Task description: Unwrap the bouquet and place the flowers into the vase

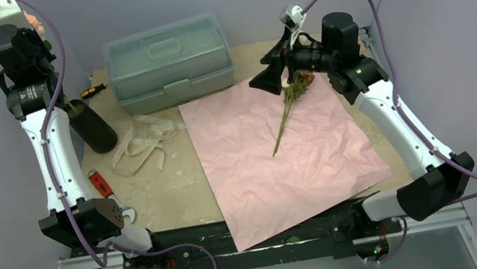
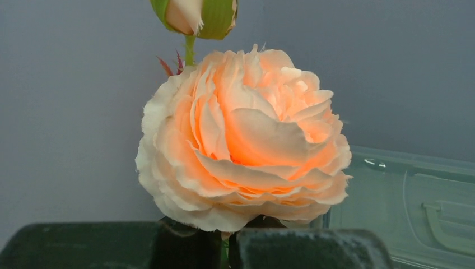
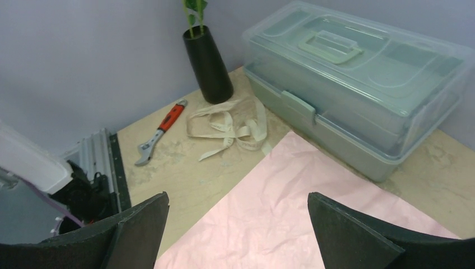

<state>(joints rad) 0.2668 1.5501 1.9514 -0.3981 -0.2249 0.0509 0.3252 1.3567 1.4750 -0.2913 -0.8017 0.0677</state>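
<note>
Bench (image 1: pixel 164 191) holds flat paper (image 1: pixel 284 163), ribbon (image 1: pixel 138 144) off; stems (image 3: pixel 190 17) in vase (image 1: pixel 91 126), left hand (image 2: pixel 227 246) clenched on rose (image 2: pixel 243 140), right hand (image 3: pixel 238 224) released over the flowers (image 1: pixel 290 107) left

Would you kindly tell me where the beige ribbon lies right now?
Top view, left half: the ribbon lies loose between the black vase and the pink paper.
</note>
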